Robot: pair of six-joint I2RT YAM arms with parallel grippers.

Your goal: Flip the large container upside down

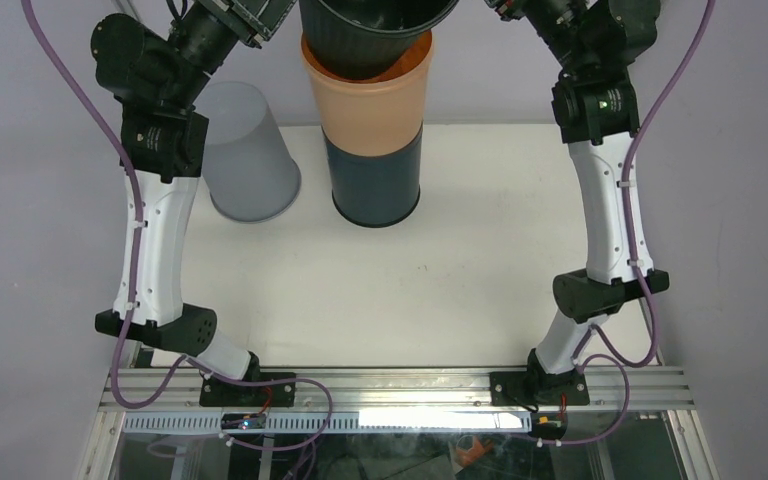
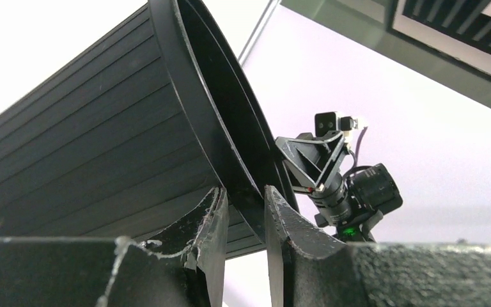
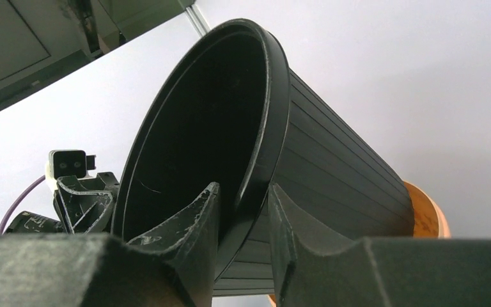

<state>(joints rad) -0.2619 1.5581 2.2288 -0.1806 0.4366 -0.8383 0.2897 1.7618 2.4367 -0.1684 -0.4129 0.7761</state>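
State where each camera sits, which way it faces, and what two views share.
Top: above and behind the bases, facing down on the table; left arm and right arm rise from the bottom edge.
Left wrist: on the left arm, facing upward along the black bin's ribbed outside; the left gripper clamps its rim.
Right wrist: on the right arm, facing upward into the bin's mouth; the right gripper clamps the rim.
Shared: both wrist views show that bin's rim, from opposite sides.
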